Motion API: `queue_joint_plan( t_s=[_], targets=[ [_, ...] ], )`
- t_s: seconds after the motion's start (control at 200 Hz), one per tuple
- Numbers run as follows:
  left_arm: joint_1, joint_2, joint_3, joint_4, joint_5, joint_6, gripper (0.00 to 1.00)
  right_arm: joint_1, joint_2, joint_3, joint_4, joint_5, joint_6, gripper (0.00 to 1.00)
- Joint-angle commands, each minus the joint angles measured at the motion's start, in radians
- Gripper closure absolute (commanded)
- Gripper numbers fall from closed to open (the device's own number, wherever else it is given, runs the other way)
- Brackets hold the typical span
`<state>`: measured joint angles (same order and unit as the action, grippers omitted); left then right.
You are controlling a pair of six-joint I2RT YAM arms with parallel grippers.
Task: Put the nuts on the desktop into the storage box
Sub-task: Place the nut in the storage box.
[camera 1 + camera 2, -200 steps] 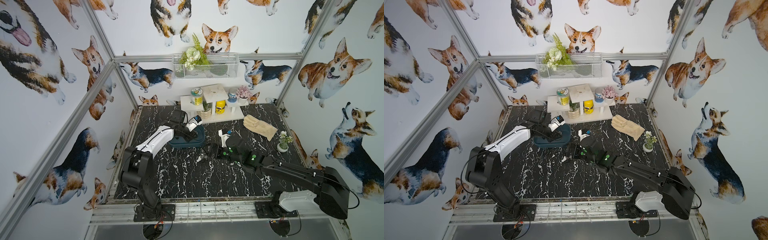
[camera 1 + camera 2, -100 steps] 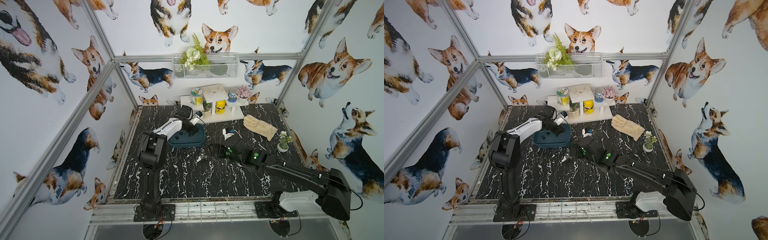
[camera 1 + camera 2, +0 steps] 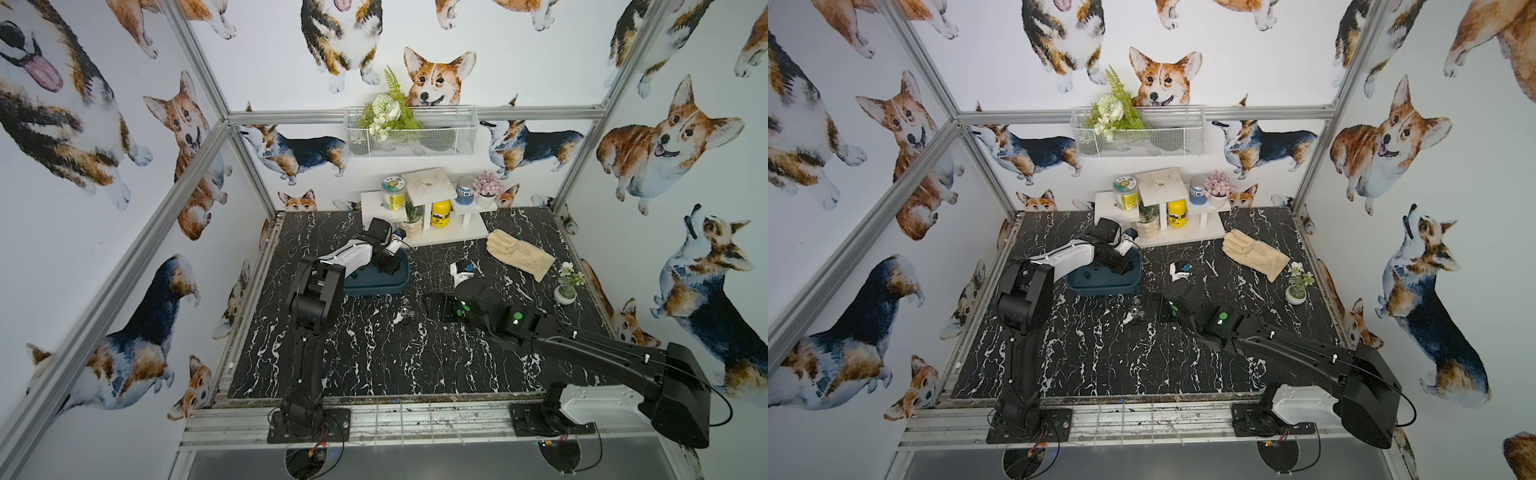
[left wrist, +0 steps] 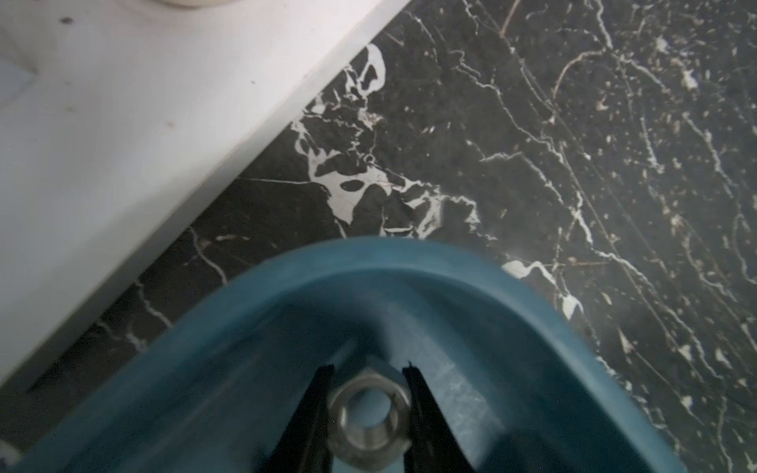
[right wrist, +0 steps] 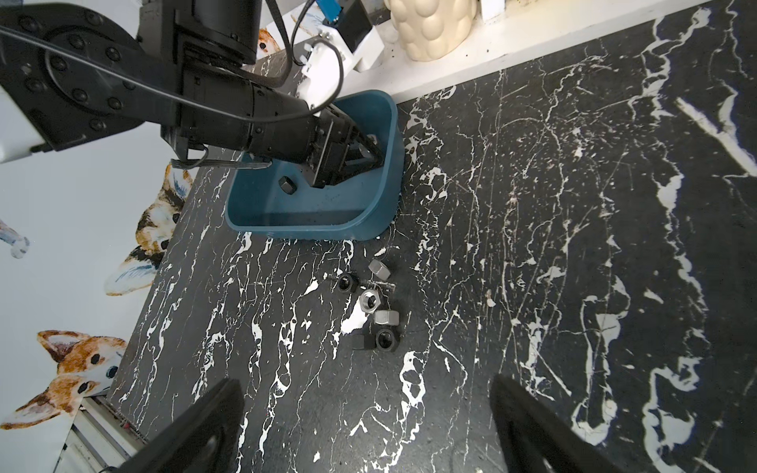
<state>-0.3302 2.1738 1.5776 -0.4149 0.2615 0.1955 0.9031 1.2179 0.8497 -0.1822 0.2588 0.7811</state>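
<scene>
The silver nut (image 4: pixel 368 417) is pinched between the left fingers (image 4: pixel 317 409), one dark pad against each side of it. It is held inside the storage box (image 4: pixel 368 254), close to a rounded corner. From here I cannot tell whether it touches the box floor. One black nut (image 5: pixel 287 184) lies on that floor, just beside the left arm's wrist.

The box rests on the bench (image 5: pixel 532 204) toward the back left, near the edge of the white shelf stand (image 4: pixel 123 143) but not touching it.

Just in front of the box's near wall I see a loose cluster of nuts (image 5: pixel 375 305) on the bench. As far as I can count there are three silver and three black, and several touch each other.

The right fingers (image 5: pixel 205 426) are spread wide with nothing between them. They hover to the right of that cluster and point toward it. In both top views the right arm reaches in low from the front right corner, while the left arm bends over from the front left and dips into the box.

Further right on the bench lie a tan glove (image 3: pixel 519 253) and a small potted plant (image 3: pixel 566 286), both well apart from the nuts.
</scene>
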Motion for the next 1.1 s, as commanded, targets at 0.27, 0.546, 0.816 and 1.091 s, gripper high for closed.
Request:
queue_joint_plan(
  t_s=[0.27, 0.546, 0.816, 1.091],
  targets=[
    [0.005, 0.010, 0.015, 0.053, 0.014, -0.108, 0.63, 0.002, -0.028, -0.019, 0.048, -0.007, 0.015, 0.00],
    [0.006, -0.017, 0.009, 0.033, 0.068, -0.128, 0.50, 0.003, -0.059, -0.040, 0.007, -0.041, 0.032, 0.00],
    [0.013, -0.138, -0.054, 0.013, 0.084, -0.095, 0.50, 0.005, 0.042, -0.005, -0.079, -0.037, 0.039, 0.00],
    [0.034, -0.320, -0.168, -0.124, 0.159, 0.086, 0.44, 0.024, 0.236, 0.115, -0.197, -0.057, 0.001, 0.00]
  ],
)
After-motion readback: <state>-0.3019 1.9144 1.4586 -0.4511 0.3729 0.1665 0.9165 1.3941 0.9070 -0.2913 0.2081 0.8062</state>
